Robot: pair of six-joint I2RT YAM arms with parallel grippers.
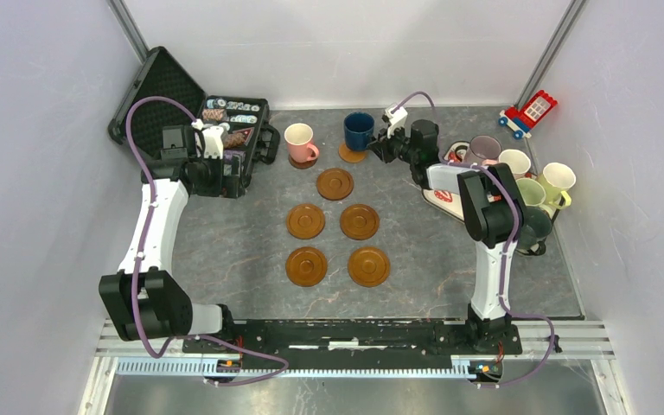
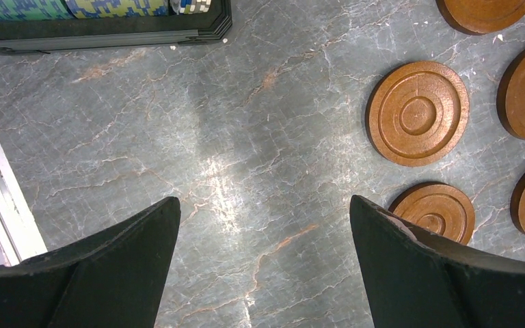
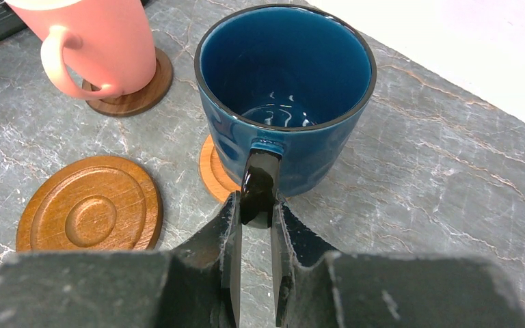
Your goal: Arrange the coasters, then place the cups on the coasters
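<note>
Right gripper [image 3: 255,209] clenched on handle of navy blue ceramic mug [image 3: 284,78], ahead of jaws over round orange-brown wooden coaster [image 3: 213,174]. Open grey marble tabletop [image 3: 424,184] to jaws' right; pink ceramic mug [image 3: 102,37] ahead-left. Left gripper [image 2: 263,229] released; ringed brown wooden coasters [image 2: 418,113] right of jaws.

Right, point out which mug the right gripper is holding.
The navy blue mug, pinched by its handle in the right gripper, over a coaster. The pink mug beside it stands free on its own coaster.
</note>
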